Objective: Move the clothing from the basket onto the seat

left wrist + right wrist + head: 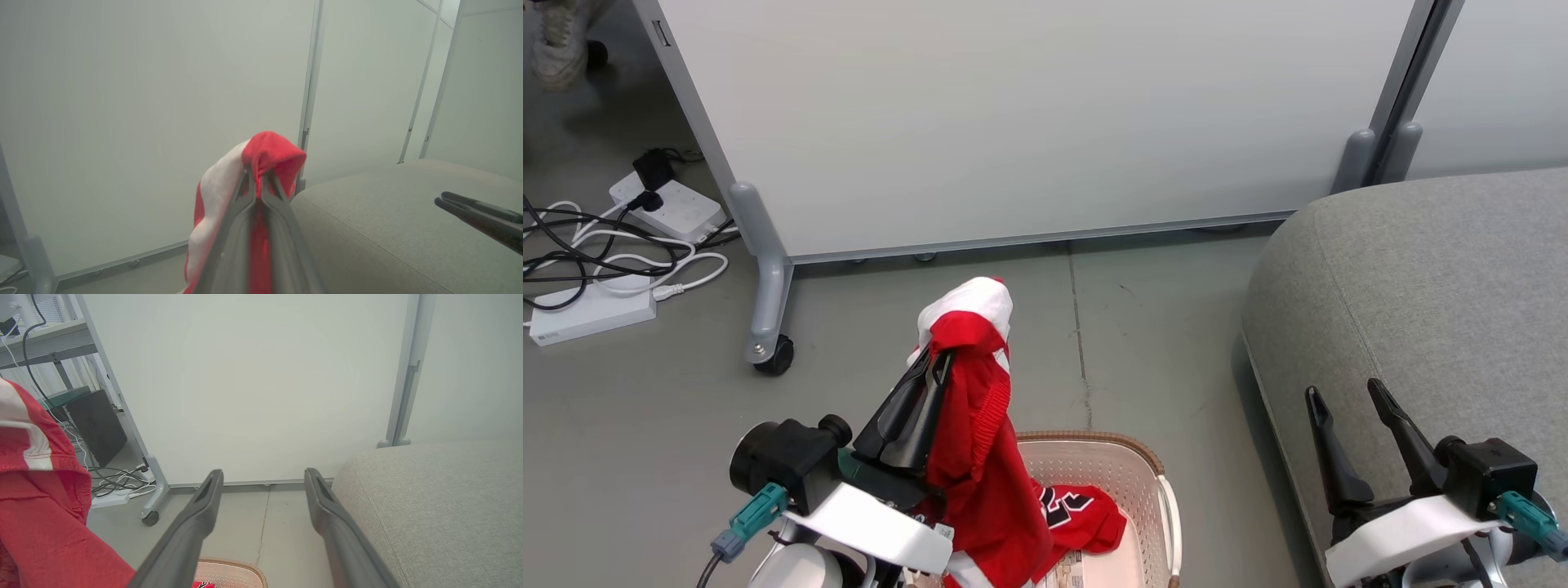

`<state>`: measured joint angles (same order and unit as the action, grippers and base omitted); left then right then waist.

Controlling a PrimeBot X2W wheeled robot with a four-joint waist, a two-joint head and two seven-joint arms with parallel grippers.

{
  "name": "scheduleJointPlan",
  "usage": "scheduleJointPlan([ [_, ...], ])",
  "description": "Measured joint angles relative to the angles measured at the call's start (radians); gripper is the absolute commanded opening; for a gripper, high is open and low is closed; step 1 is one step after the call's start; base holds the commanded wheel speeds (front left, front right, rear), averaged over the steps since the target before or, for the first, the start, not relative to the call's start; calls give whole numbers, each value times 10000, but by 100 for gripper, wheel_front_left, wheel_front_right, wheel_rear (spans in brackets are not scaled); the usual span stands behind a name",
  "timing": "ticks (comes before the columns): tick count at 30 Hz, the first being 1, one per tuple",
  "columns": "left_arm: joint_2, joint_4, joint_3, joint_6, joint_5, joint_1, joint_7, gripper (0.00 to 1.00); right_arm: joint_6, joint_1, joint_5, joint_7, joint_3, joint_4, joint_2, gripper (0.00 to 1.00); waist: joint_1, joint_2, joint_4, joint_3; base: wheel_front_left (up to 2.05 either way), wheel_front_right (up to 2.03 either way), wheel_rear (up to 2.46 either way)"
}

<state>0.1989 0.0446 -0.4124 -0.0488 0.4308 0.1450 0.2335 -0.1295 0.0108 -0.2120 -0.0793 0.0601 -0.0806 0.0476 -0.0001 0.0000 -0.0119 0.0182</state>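
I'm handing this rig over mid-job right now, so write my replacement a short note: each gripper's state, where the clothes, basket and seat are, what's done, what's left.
Left gripper: shut on the soft red garment with the broad white band, lifted and hanging above the oval cream plastic basket.
Right gripper: open, empty, at the edge of the large light-grey fabric seat.
Red numbered jersey: lying in the basket.
Done: first garment picked up.
Left: carry it to the seat, release, then fetch the jersey.

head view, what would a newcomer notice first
A red garment with a white band hangs from the shut left gripper above the basket at bottom centre. A red numbered jersey lies in the basket, and the grey seat sits at right.
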Motion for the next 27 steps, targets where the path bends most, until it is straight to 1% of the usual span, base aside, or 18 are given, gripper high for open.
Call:
scheduleJointPlan([
  [18, 75, 79, -138, 19, 36, 13, -13, 0, 0, 15, -104, -19, 203, -29, 4, 100, 0, 0, -42, 34, 0, 0, 0],
  [20, 75, 92, -180, 17, 36, 23, -13, 0, 0, 60, -232, -33, 512, -31, 8, 100, 0, 0, -76, 40, 0, 0, 0],
  [23, 75, 121, -244, 13, 36, 53, -13, 0, 0, 244, -514, -63, 1406, -77, 12, 100, 0, 0, -138, 37, 0, 0, 0],
  [24, 75, 138, -278, -8, 35, 90, -13, 0, 0, 467, -802, -111, 2132, -194, 2, 100, 0, 0, -197, 20, 0, 0, 0],
  [27, 54, 161, -345, -35, 40, 167, -13, 0, 0, 883, -1298, -324, 3308, -435, 2, 100, 0, 0, -312, -4, 0, 0, 0],
])
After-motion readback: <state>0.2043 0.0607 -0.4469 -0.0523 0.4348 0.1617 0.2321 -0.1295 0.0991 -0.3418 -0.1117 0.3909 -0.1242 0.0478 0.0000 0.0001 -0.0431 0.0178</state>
